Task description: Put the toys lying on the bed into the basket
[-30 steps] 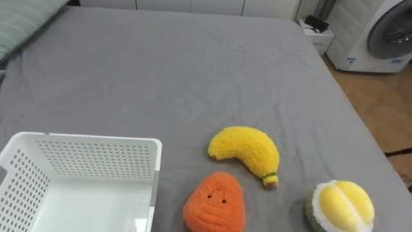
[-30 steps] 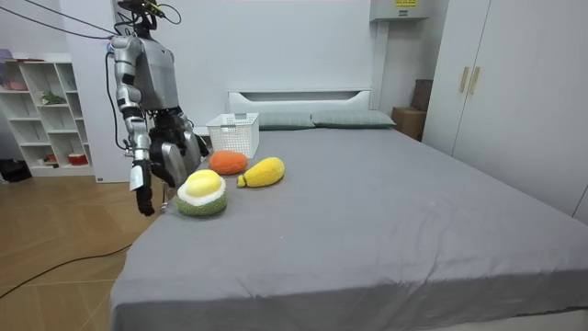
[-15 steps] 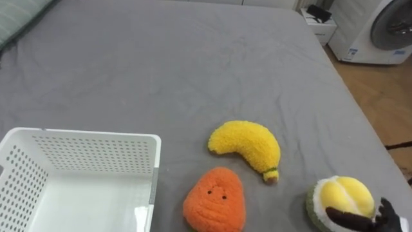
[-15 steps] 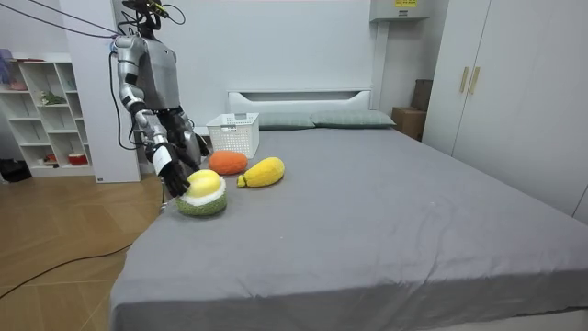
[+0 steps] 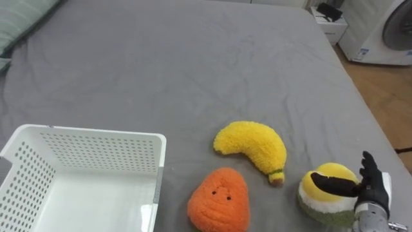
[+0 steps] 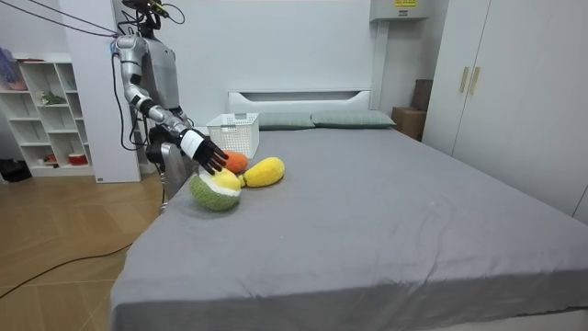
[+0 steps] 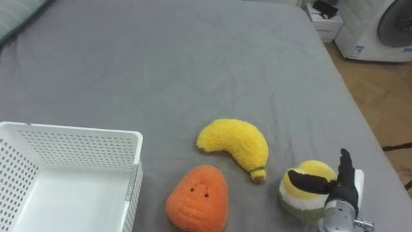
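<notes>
white basket [image 5: 96,153]: cut off by left and lower edges. orange plush [image 5: 219,201]: base cut by lower edge. right hand [image 5: 374,191]: thumb covers part of durian plush [image 5: 318,203] top; wrist runs out of frame below.

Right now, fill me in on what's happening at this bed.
The robot stands at the edge of the grey bed with its right hand on the green-and-yellow plush fruit, thumb across the yellow top, fingers straight beside it. The toy rests on the bed. The plush banana and the orange plush with a face lie untouched beside the white perforated basket.
</notes>
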Controlling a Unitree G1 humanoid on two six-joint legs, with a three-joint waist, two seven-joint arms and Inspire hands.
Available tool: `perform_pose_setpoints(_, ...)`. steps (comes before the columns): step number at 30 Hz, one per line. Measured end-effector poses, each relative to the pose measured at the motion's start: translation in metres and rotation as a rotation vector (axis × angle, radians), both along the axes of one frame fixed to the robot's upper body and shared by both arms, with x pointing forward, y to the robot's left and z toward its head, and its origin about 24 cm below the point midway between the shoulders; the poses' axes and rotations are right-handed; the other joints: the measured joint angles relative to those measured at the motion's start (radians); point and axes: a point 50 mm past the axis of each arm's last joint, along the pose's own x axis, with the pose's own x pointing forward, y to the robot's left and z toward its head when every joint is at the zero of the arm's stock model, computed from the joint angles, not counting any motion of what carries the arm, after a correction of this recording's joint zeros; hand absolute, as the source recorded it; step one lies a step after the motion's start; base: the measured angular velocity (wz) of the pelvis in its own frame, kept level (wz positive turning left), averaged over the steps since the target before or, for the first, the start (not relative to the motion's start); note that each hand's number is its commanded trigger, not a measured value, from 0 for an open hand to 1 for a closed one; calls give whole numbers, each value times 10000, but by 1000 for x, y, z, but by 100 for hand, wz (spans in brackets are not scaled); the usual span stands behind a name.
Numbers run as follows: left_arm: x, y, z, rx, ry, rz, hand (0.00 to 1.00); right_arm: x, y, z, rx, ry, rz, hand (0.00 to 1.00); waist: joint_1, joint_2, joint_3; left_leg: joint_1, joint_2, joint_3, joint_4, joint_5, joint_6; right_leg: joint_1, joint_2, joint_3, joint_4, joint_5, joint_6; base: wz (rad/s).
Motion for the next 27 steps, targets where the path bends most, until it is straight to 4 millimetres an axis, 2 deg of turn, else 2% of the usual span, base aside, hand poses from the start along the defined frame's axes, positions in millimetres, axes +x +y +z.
perform_pose_setpoints(7,-2,-1,0,57,54,-110,0,0,9,-5,-641,544,915,0,-7,-45,-5,97,-7,-15,7,2,-1,114,-5,-21,-5,1,-2,0)
perform_pose_setpoints(14,-3,0,0,98,130,-76,0,-16,11,-26,-1706,2382,2177,0,-6,-83,-19,146,-10,-48,3,1,-1,172,-11,-14,-21,-2,3,0)
perform_pose_setpoints(22,-3,2,1,142,126,-107,0,-29,10,-38,-2504,3486,2797,0,-3,-150,-82,83,-17,-145,8,2,0,123,-14,-98,-23,0,0,2)
perform_pose_setpoints(27,-3,2,1,152,129,-117,0,-38,7,-45,-2819,4106,2933,0,26,-167,-86,99,-14,-138,8,1,-1,143,-14,-112,-26,0,0,0)
